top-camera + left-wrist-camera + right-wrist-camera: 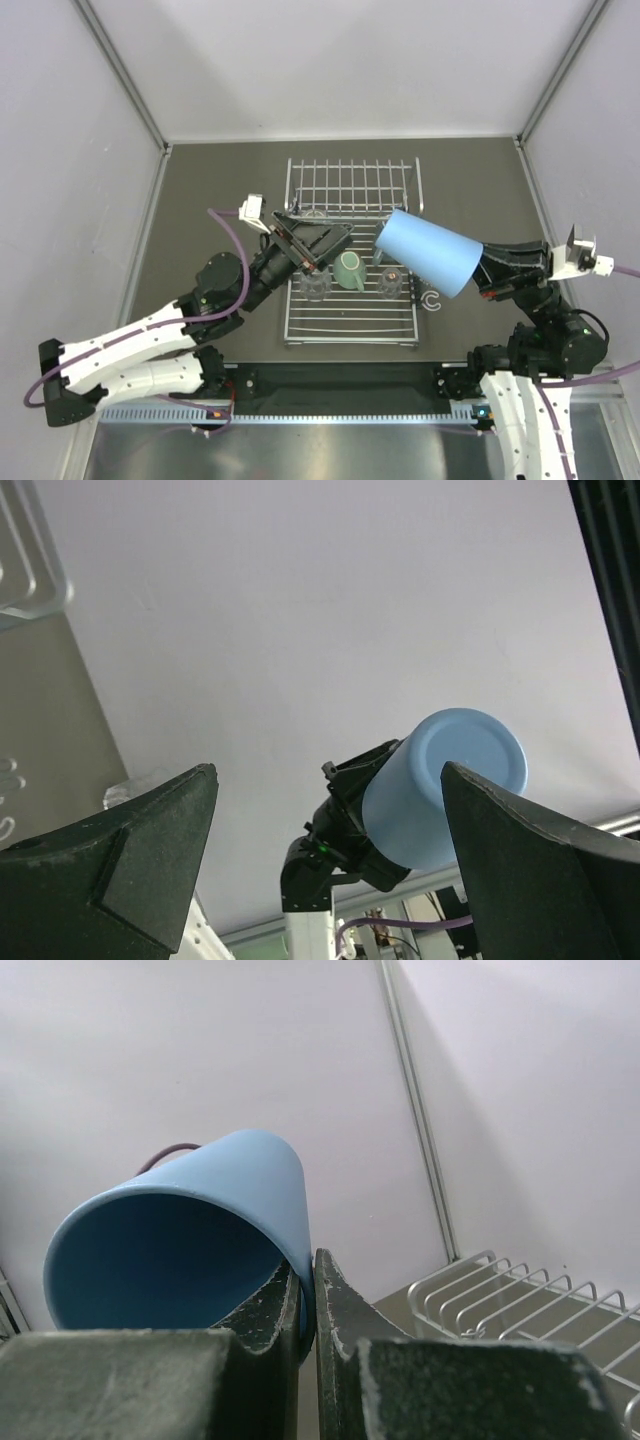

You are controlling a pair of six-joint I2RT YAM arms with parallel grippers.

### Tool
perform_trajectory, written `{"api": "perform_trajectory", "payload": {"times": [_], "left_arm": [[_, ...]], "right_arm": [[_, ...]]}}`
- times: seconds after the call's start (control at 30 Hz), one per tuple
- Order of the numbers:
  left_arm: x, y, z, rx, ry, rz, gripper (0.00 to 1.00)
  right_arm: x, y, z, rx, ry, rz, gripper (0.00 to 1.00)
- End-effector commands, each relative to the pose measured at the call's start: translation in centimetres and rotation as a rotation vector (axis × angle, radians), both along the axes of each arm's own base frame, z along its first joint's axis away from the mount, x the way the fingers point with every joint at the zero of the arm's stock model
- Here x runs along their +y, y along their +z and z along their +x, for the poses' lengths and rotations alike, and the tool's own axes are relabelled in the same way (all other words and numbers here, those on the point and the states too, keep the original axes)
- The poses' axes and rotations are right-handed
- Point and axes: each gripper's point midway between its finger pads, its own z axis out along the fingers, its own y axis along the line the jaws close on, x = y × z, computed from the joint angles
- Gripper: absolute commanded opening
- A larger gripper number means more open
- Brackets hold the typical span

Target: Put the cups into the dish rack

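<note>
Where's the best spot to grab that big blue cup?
Take the blue cup by its rim, from the open end, one finger inside and one outside, as the right claw does. The wall is thin; the narrow closed end looks like it would fit an open claw too.

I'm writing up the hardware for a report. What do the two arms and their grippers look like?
The left arm and right arm have white links and black joints, with purple cables trailing along them. The left gripper and right gripper are black with thick wedge-shaped fingers. A white camera block sits by each wrist.
</note>
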Motion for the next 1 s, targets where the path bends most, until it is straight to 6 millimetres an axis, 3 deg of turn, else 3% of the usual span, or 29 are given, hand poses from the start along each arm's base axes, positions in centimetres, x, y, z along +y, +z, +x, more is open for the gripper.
{"api": "perform_trajectory", "payload": {"times": [0.0, 0.23, 0.53, 0.97], "left_arm": [[0.3, 5.2, -1.9, -0.143, -0.079, -0.197, 0.98], [-0.9, 7.1, -3.3, -0.262, -0.163, -0.291, 0.98], [-2.8, 7.6, -3.8, -0.302, -0.188, -0.315, 0.98], [-3.7, 8.7, -4.7, -0.351, -0.182, -0.328, 0.98]], "right_arm": [[0.0, 1.4, -2.0, -0.096, 0.014, 0.016, 0.00], [-0.1, 1.0, -1.7, -0.080, 0.009, 0.024, 0.00], [-0.4, 0.8, -1.1, -0.063, -0.015, 0.031, 0.00], [-0.9, -0.3, 0.6, -0.011, -0.055, 0.051, 0.00]]}}
